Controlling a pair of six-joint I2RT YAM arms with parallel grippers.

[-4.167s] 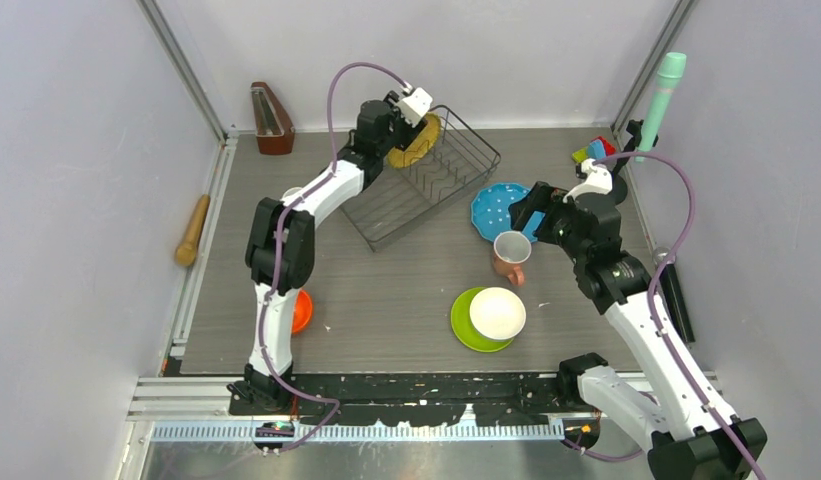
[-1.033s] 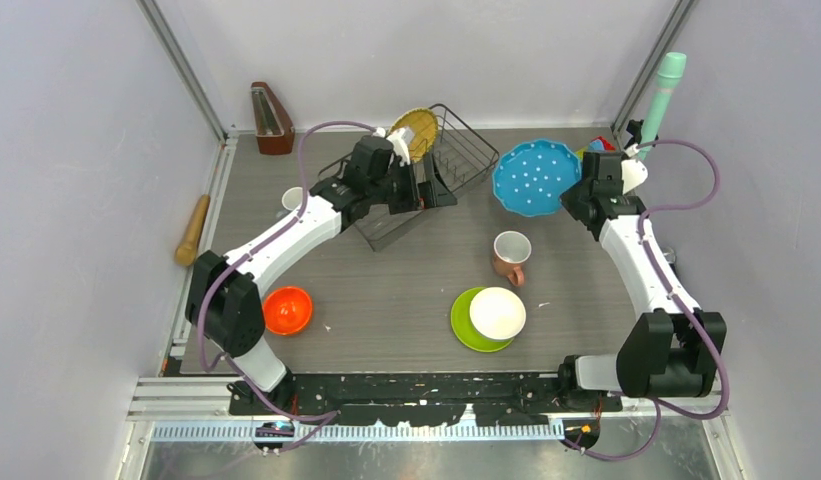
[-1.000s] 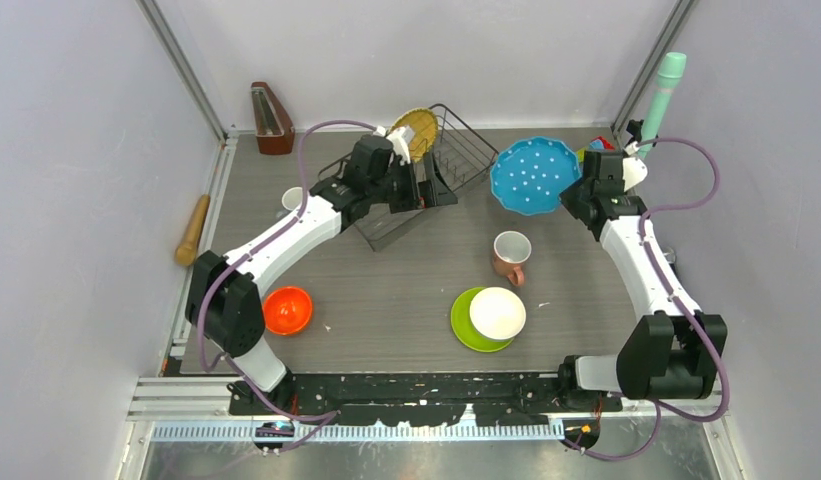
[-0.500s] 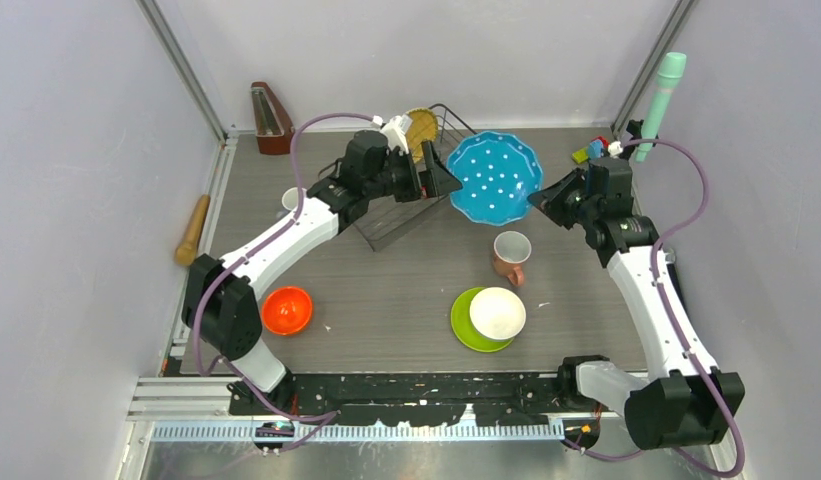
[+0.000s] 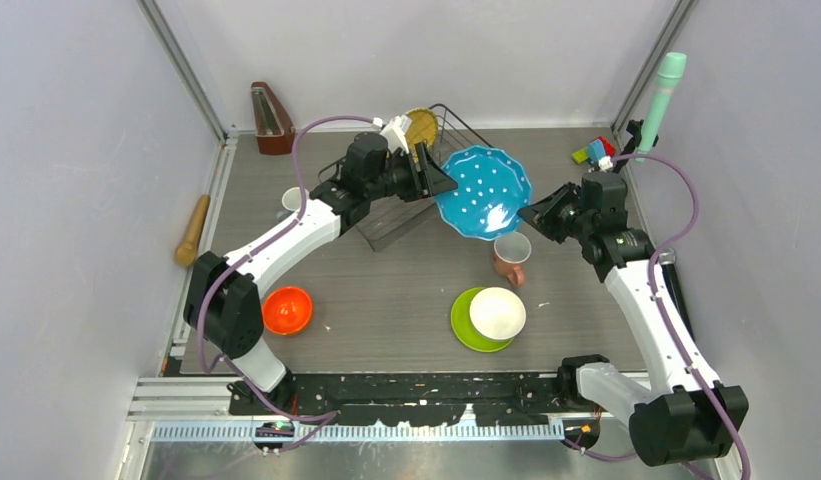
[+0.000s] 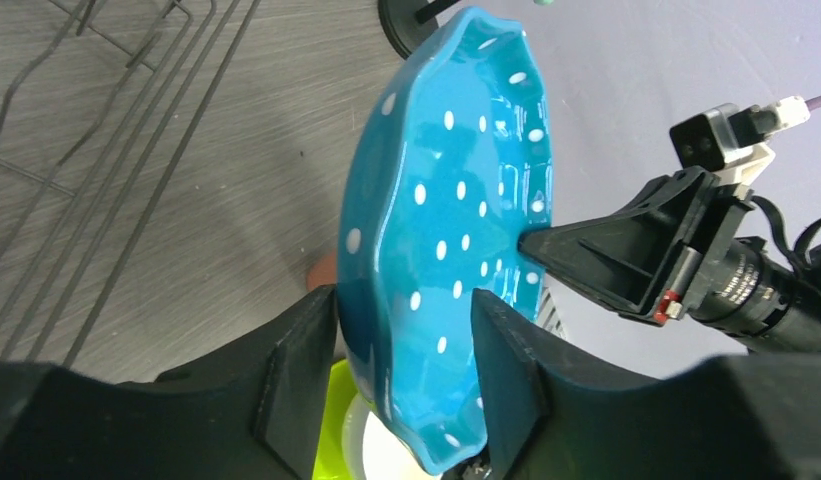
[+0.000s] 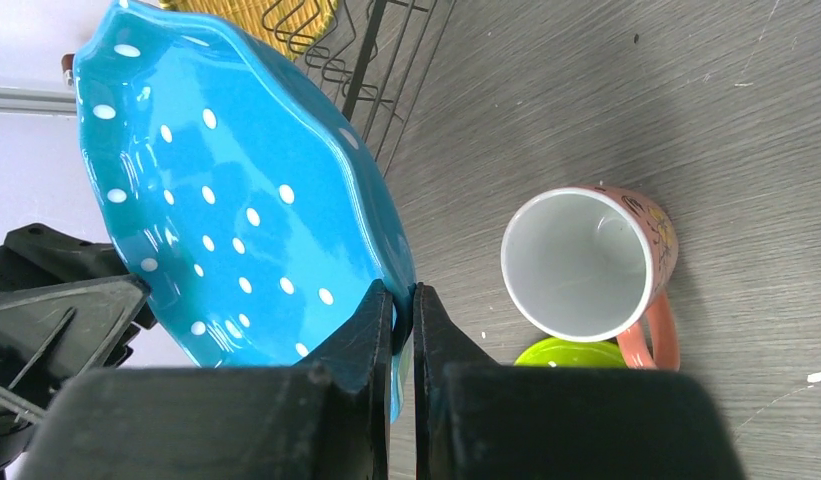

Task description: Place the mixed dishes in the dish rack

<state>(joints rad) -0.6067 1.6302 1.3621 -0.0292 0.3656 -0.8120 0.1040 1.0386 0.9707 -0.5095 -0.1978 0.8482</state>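
Observation:
The teal-blue plate (image 5: 484,192) with white dots hangs on edge in the air between both arms, just right of the dish rack (image 5: 386,225). My right gripper (image 5: 531,213) is shut on its right rim (image 7: 403,295). My left gripper (image 5: 438,182) straddles the opposite rim, with its fingers still closing. The yellow woven plate (image 5: 420,127) stands in the rack. The salmon-pink mug (image 5: 511,254) stands upright below the teal-blue plate. Nearer me, the white bowl (image 5: 497,313) sits on the lime green plate (image 5: 464,325). The orange bowl (image 5: 287,310) and small white mug (image 5: 292,199) are on the left.
A wooden metronome (image 5: 270,118) stands at the back left and coloured blocks (image 5: 594,151) at the back right. A wooden rolling pin (image 5: 193,230) lies beyond the left rail. A mint-green cylinder (image 5: 666,95) leans in the back right corner.
My right arm has lifted the teal-blue plate from the table to beside the rack. The left gripper's wide jaws have come in around the plate's rim.

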